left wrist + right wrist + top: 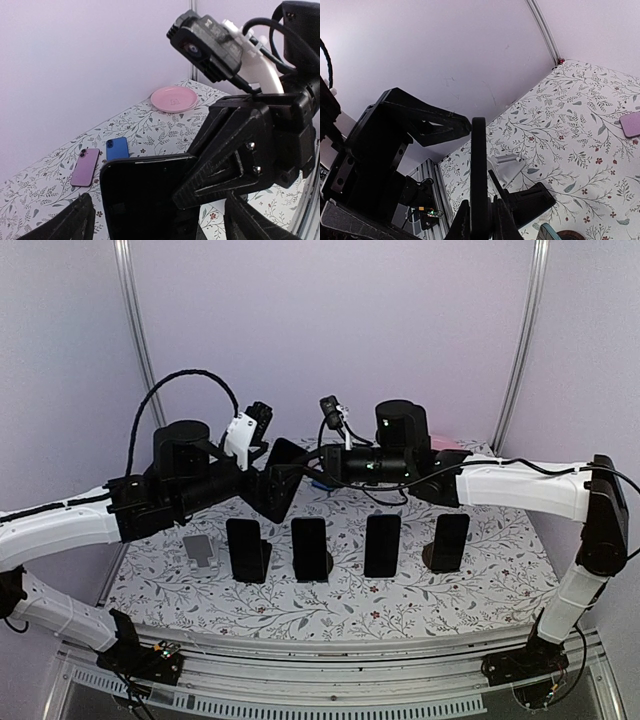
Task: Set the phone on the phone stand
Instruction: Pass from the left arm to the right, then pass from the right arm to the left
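The slim black phone point(135, 195) is held up in the air above the back-middle of the table with the white floral-print cloth point(400, 605) — it's not on any stand. It's clamped by the right gripper point(480, 222), with the black fingers closed on its two flat faces, so only its thin edge is seen from the right wrist view. The left gripper point(162, 222) is spread wide open, with one finger out on each side of the phone. Whether either finger is touching the phone can't be told.

The grey phone stand point(200, 552) is found empty at the left end of a row across the middle of the table, below and to the left of the held phone. Right next to it, four dark phones point(310, 548) are propped upright on their own stands, lined up side by side.

Further back, a round pink plate point(174, 98) is seen near the wall. Two more are laid flat on the cloth just beside each other — a purple phone point(85, 166) and a blue phone point(116, 148).
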Controlling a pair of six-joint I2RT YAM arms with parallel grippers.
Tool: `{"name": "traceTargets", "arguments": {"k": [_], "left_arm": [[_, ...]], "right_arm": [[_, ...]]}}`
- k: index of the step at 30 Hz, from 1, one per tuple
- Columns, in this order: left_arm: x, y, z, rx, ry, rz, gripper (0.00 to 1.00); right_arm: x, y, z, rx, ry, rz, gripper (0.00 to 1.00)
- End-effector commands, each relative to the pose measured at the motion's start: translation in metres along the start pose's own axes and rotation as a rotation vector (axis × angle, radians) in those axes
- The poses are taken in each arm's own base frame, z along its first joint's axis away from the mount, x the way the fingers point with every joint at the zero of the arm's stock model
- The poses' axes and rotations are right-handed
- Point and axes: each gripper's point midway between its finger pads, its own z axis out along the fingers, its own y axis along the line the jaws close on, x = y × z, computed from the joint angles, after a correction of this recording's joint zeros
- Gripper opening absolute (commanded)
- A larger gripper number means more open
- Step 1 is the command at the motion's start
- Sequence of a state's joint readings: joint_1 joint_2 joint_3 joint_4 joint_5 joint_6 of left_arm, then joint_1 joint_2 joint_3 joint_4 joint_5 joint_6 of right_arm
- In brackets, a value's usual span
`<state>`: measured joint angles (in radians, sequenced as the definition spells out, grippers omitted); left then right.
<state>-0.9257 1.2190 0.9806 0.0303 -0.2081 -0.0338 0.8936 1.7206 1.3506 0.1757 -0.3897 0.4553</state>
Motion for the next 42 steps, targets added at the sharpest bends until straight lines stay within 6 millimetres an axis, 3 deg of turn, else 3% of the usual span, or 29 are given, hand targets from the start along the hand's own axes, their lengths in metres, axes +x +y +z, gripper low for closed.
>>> {"name": "traceTargets", "arguments": {"k": [1,9,13,17,21,33,42], "left_arm": [[0.010,-0.006,-0.012,-0.013,0.038,0.000,0.89],[0.017,-0.007,-0.032,-0.020,0.042,-0.014,0.89],[0.026,-0.010,-0.028,-0.027,0.077,-0.003,0.91],[0.035,0.000,-0.026,-0.111,0.103,0.006,0.93],[0.029,0.009,-0.030,-0.165,0.081,-0.005,0.92],[0.023,0.013,-0.031,-0.185,0.061,0.008,0.85],[0.013,0.015,-0.037,-0.190,0.040,0.008,0.93]], "right_arm": [[-0.052,0.044,-0.019,-0.036,-0.140,-0.073,0.02],[-0.050,0.053,-0.016,-0.025,-0.130,-0.081,0.02],[-0.049,0.066,-0.011,-0.029,-0.132,-0.090,0.02],[-0.045,0.073,-0.008,-0.021,-0.127,-0.083,0.02],[-0.039,0.076,-0.004,-0.011,-0.120,-0.079,0.02],[-0.029,0.083,0.004,-0.001,-0.071,-0.103,0.02],[-0.027,0.074,0.005,0.046,-0.061,-0.111,0.02]]}}
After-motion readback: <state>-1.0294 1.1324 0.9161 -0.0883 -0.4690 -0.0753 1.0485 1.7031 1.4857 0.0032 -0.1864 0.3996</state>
